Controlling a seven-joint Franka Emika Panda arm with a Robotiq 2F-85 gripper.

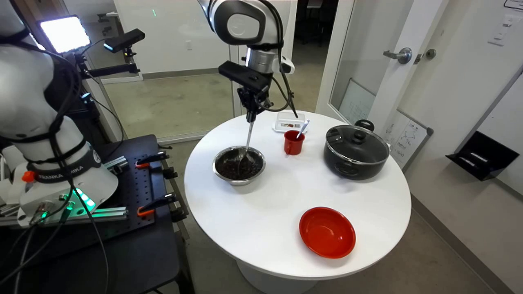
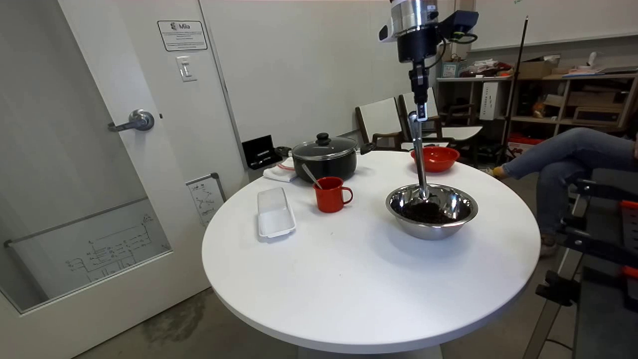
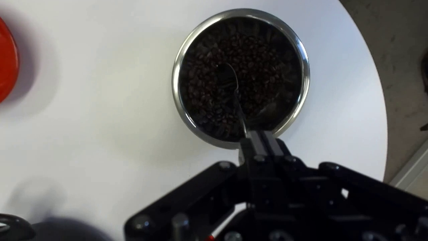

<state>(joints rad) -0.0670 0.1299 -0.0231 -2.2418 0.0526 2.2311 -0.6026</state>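
Left to right in an exterior view, I have the metal bowl beneath the jaws and slightly to their left, dark beans inside it, and the metal ladle standing near upright in them, the top of its handle gripped in my narrowed jaws. To do this well, I judge that small, slow wrist moves serve best: a long handle held at its end swings the head widely and may twist in the pinch, and pressing on the wall could slide the bowl over the table. I'd give room to the red mug, right of the jaws; the black pot stands farther right. In the wrist view, left to right again, the red bowl, well left of the jaws, is cut off at the view's edge; the ladle's head, beyond their tips, is so dark that I can't make out its depth or whether any beans rest in it; and one jaw covers the pinch itself, so I can't tell how squarely the handle sits. Right of the jaws in an exterior view, someone's legs show, the rest lying outside.
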